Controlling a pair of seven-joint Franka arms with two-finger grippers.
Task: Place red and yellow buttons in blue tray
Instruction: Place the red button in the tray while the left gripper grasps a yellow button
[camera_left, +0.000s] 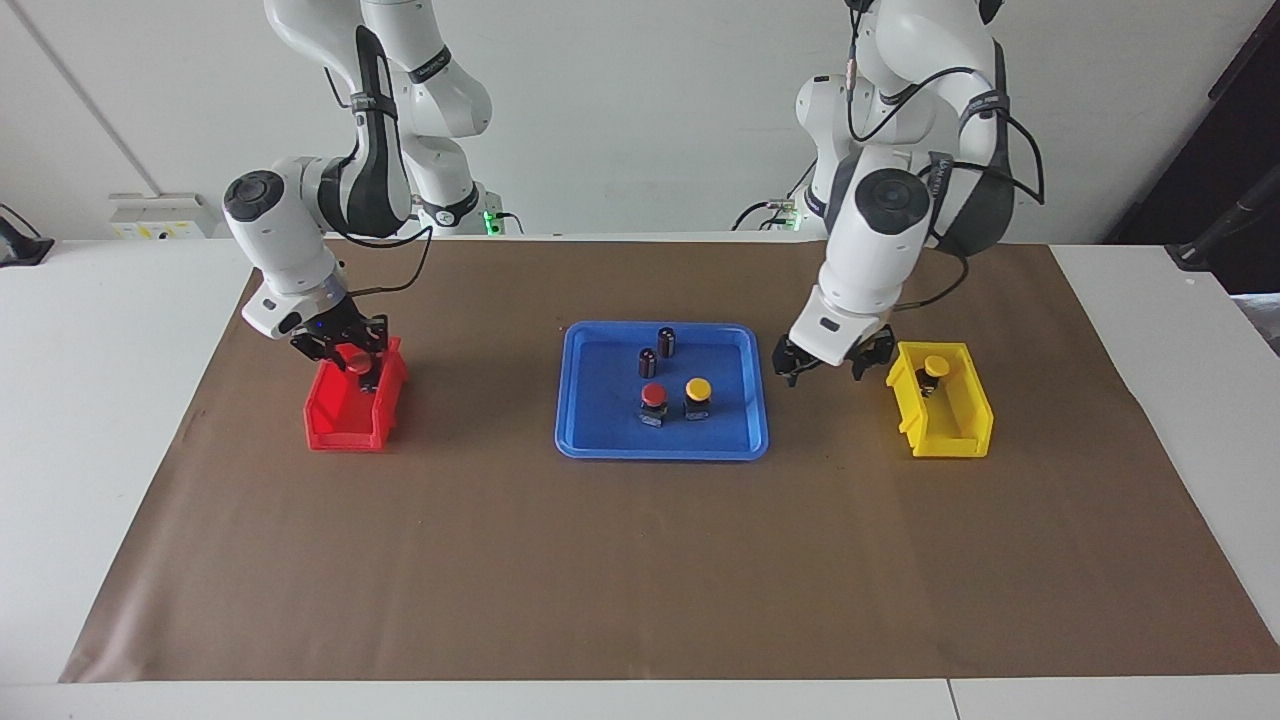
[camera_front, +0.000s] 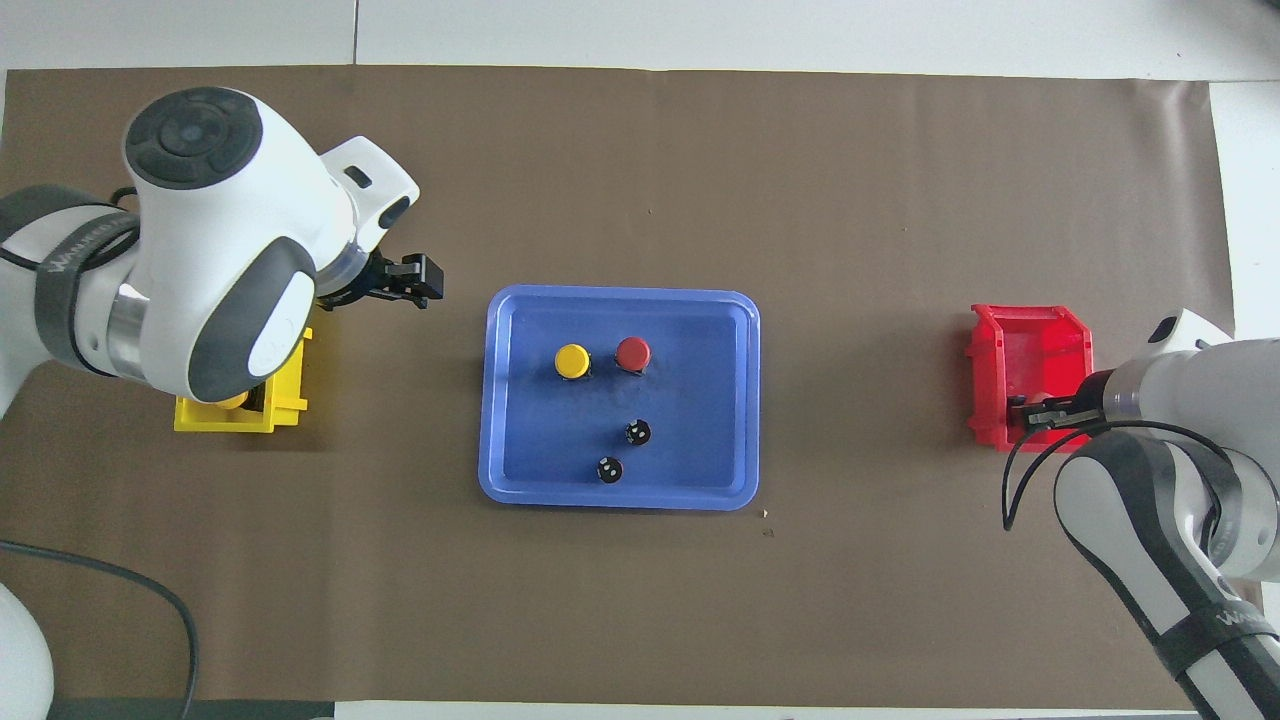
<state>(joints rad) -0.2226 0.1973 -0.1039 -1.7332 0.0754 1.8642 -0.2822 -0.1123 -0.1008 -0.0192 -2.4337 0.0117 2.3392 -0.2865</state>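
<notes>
- Left part of the facing view: the right gripper (camera_left: 345, 350) is lowered into the end of the red bin (camera_left: 335, 415) nearer the robots, its fingers closed around a red button (camera_left: 357, 362) there
- The red bin sits on the brown paper (camera_left: 640, 560) toward the right arm's end of the table, well apart from the blue tray (camera_left: 600, 410)
- Centre of the frame: the blue tray holds a second red button (camera_left: 653, 395) and a yellow button (camera_left: 698, 389) standing side by side, upright on their black bases
- Also in the tray, nearer the robots than those two, stand two dark cylinders (camera_left: 657, 351) close together
- Right of centre: the left gripper (camera_left: 832, 365) hangs above the paper in the gap between the tray and the yellow bin (camera_left: 950, 420), fingers spread apart and holding nothing
- Right part of the frame: the yellow bin lies toward the left arm's end of the table, with another yellow button (camera_left: 936, 367) in its end nearer the robots
</notes>
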